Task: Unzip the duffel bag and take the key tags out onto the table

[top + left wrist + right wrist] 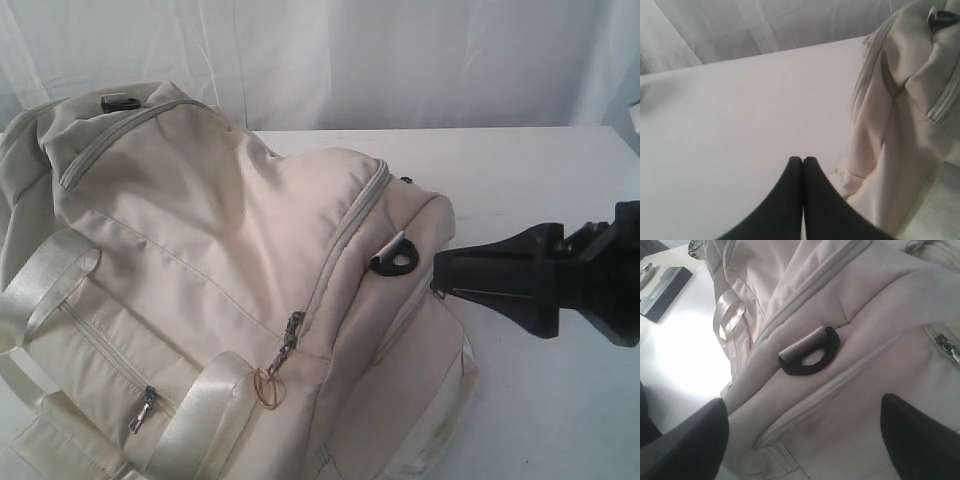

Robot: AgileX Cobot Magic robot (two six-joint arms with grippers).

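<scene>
1. Right gripper (438, 273) – black, jaws spread wide with nothing clamped. It points at the end panel of the duffel bag (200, 230), just below that panel's D-ring. Whether the tips touch the fabric cannot be told.
2. Left gripper (802, 160) – black fingers pressed together, gripping nothing. It hangs over bare tabletop beside the bag and clear of the fabric.
3. Duffel bag – cream-beige fabric, slumped and creased. It lies on the table (540, 170) and fills the left and centre of the exterior view.
4. Main zipper (345, 235) – beige, curving over the bag's upper face towards the gripper end, and closed along the length that shows.
5. Metal ring zipper pull (270, 388) – a thin wire loop hanging from the slider at the zipper's near end, flat against the bag.
6. D-ring (812, 352) – black, held by a pale webbing tab on the bag's end panel.
7. Webbing straps (45, 285) – pale and glossy, looped on the bag's front face.
8. Pocket zipper (143, 408) – small metal pull on the front pocket, closed.
9. Buckle (120, 101) – black, at the bag's top far edge.
</scene>
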